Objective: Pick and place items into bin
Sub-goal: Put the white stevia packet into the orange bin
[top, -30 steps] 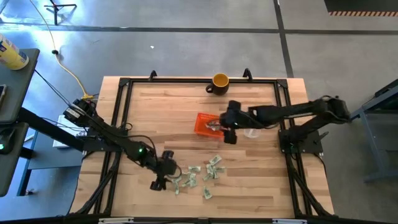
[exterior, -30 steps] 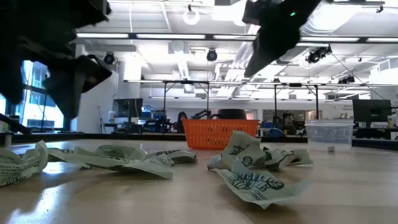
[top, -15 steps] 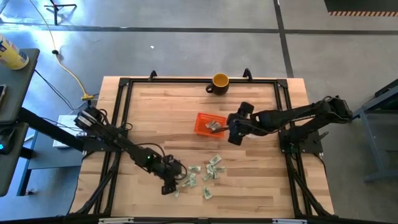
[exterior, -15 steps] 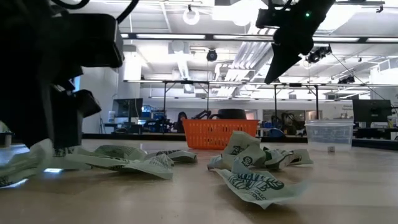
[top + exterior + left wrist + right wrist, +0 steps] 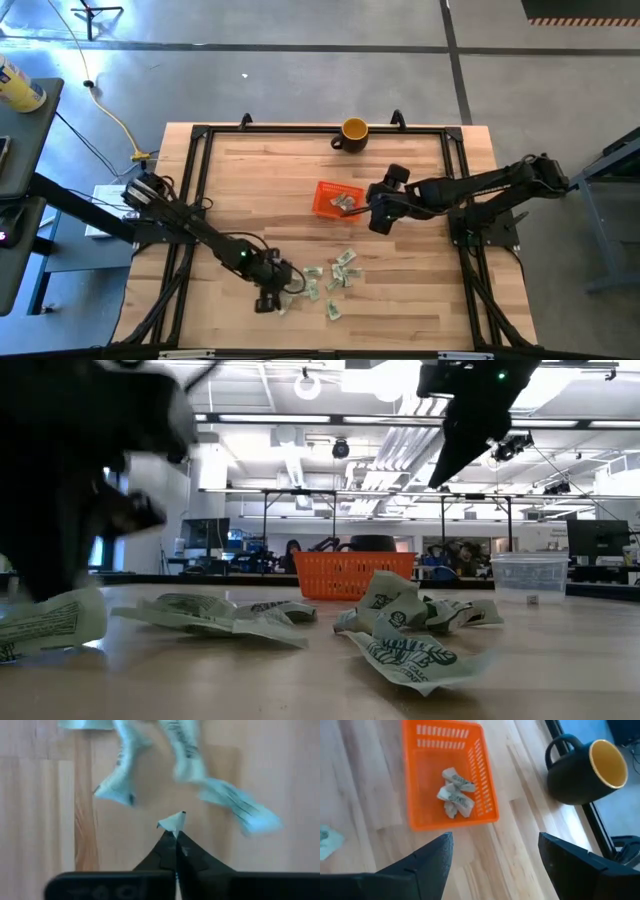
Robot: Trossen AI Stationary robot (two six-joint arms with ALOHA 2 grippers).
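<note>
i count a few wrappers already lying in the orange basket, which sits near the middle of the wooden table, toward the mug's side. the bulk of the job is left: a scatter of wrappers lies on the boards on the near side of the basket, apart from it, so i'd judge we're early in the run.

my left gripper is down at the edge of that scatter, and its wrist camera shows the fingers pressed together on a small corner of a wrapper, with more pieces lying beyond it. i read this as a pick just made, though the grip is only on a tip and could slip on the way over.

my right gripper hangs just beside the basket, fingers spread apart and holding nothing, with the basket's inside in plain sight from its wrist.

the table is pale butcher-block wood with a black frame round its edges. a yellow-lined dark mug stands at the far edge, well apart from the basket, and a clear plastic tub shows in the low view off to one side. beyond is an open workshop with grey floor, strip lights and benches.
</note>
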